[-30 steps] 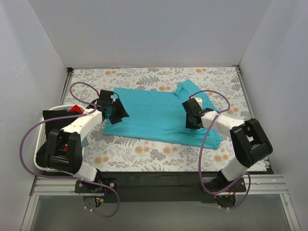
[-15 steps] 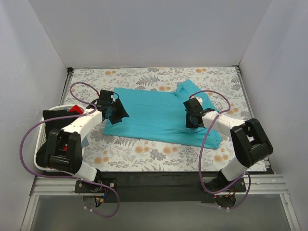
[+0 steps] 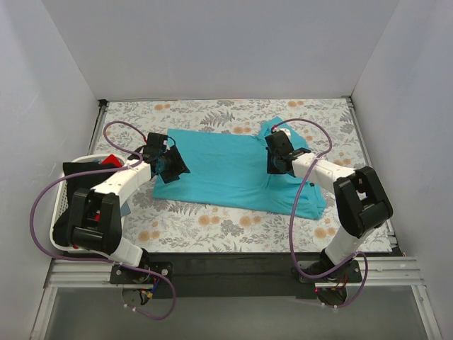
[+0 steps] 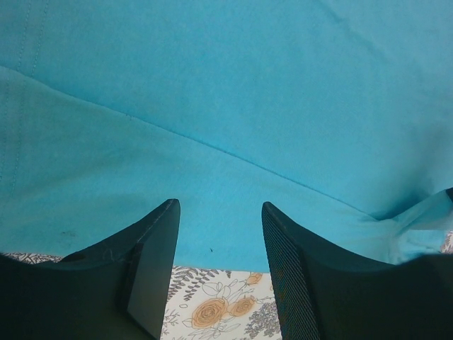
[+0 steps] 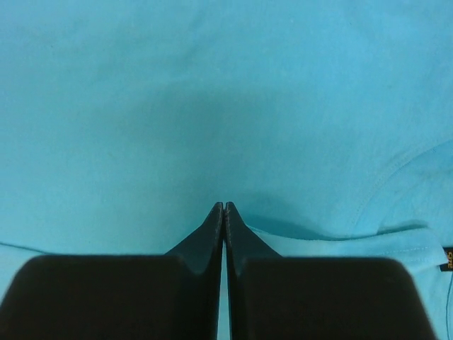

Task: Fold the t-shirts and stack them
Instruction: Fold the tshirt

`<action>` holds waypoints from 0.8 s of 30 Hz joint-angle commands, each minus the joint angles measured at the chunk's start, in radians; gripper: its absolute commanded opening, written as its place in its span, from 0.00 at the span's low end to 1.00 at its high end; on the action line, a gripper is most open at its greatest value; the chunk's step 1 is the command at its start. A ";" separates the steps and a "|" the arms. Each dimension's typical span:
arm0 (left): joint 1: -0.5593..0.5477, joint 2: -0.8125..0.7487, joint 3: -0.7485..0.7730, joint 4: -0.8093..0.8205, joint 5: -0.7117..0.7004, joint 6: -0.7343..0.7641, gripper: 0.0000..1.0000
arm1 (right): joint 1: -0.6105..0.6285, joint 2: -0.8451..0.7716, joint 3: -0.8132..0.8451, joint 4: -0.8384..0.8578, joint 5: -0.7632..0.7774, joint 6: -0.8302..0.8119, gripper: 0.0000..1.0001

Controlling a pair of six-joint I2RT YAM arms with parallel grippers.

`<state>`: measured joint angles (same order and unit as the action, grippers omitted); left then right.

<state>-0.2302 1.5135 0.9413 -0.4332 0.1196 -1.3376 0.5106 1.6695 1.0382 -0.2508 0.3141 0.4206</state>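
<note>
A plain turquoise t-shirt (image 3: 226, 170) lies partly folded on the floral table; it fills the left wrist view (image 4: 226, 92) and the right wrist view (image 5: 212, 92). My left gripper (image 3: 170, 164) is open and low over the shirt's left edge, with cloth and bare table between its fingers (image 4: 219, 207). My right gripper (image 3: 274, 159) is on the shirt's right part near the collar. Its fingers (image 5: 224, 207) are pressed together on the cloth, and a small ridge of fabric (image 5: 340, 237) runs off to their right. A red shirt (image 3: 107, 160) and a black shirt (image 3: 74, 170) lie in the basket.
A white slatted basket (image 3: 59, 205) stands at the table's left edge beside the left arm. White walls close in the left, back and right. Floral table (image 3: 212, 223) shows in front of the shirt and behind it (image 3: 212, 113). Purple cables loop from both arms.
My right gripper has moved towards the back, from the shirt's middle right up near the collar. The left gripper has hardly moved.
</note>
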 commanded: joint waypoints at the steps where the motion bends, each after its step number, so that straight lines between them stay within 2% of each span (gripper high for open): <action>1: 0.003 -0.006 -0.004 0.010 -0.008 0.015 0.49 | -0.003 0.032 0.057 0.056 -0.003 -0.042 0.04; 4: 0.003 -0.006 -0.004 0.010 -0.008 0.015 0.49 | -0.001 0.052 0.062 0.076 -0.027 -0.060 0.08; 7: 0.003 -0.004 -0.007 0.010 -0.008 0.014 0.49 | -0.003 0.056 0.063 0.093 -0.050 -0.089 0.23; 11: 0.003 -0.001 -0.006 0.010 -0.008 0.011 0.49 | -0.001 0.033 0.056 0.119 -0.084 -0.144 0.37; 14: 0.003 -0.001 -0.007 0.010 -0.008 0.011 0.49 | -0.009 -0.003 0.046 0.087 0.009 -0.152 0.45; 17: 0.003 -0.006 -0.009 0.010 -0.011 0.011 0.49 | -0.085 -0.023 0.030 -0.006 0.034 -0.076 0.45; 21: 0.003 -0.006 -0.010 0.010 -0.009 0.012 0.49 | -0.229 -0.099 -0.069 -0.013 -0.015 -0.026 0.43; 24: 0.003 -0.003 -0.007 0.010 -0.003 0.009 0.49 | -0.289 -0.125 -0.124 -0.007 -0.059 -0.017 0.43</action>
<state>-0.2302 1.5154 0.9386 -0.4332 0.1184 -1.3380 0.2638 1.5856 0.9623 -0.2295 0.2878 0.3683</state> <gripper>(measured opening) 0.487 0.433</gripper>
